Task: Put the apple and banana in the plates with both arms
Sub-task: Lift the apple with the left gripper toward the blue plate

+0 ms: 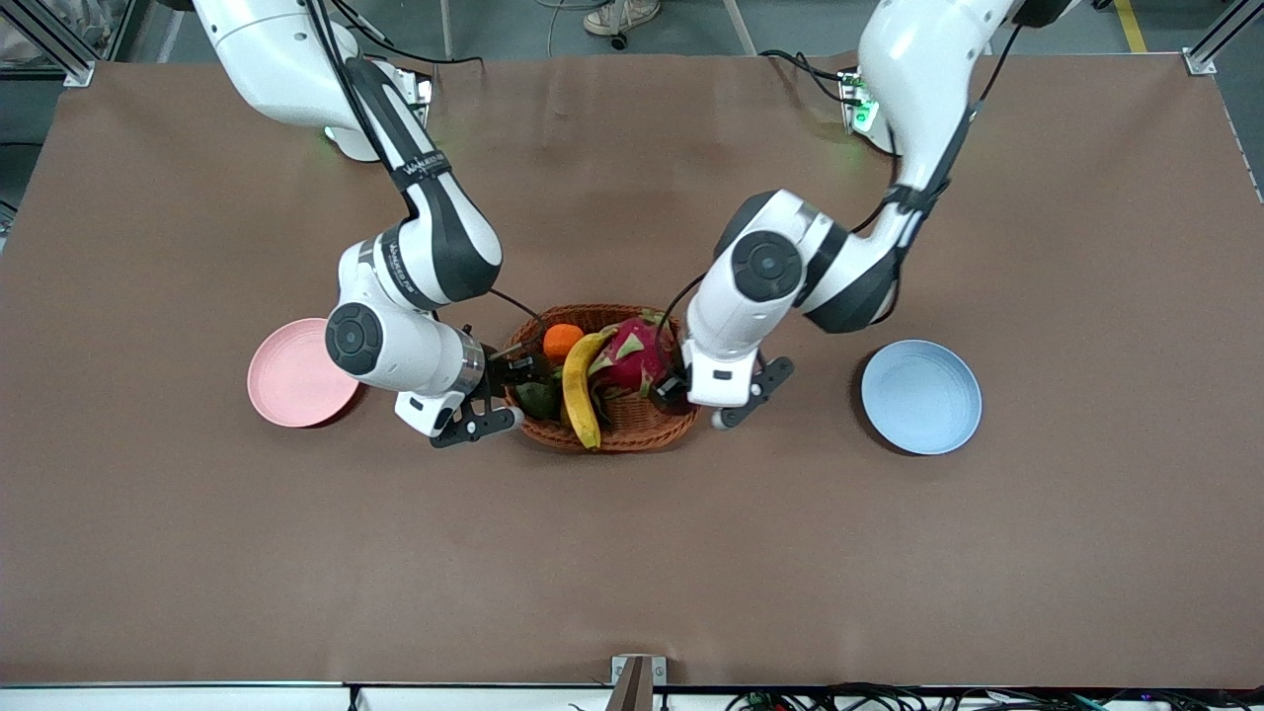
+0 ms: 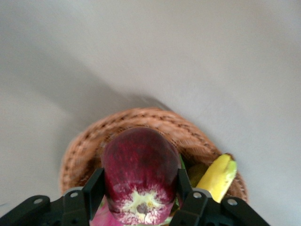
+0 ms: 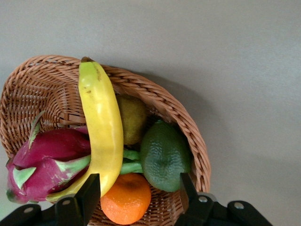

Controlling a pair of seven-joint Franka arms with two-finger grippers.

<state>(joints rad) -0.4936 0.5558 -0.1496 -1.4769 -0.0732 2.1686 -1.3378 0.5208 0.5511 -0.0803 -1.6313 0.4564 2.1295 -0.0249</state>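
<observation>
Your left gripper pinches the apple between its fingers just over the wicker basket, ready to carry toward the blue plate at its own end of the table. The banana lies in the basket beside the dragon fruit, unheld; your right gripper hovers over the basket's other end, fingers spread, the pink plate empty nearby.
</observation>
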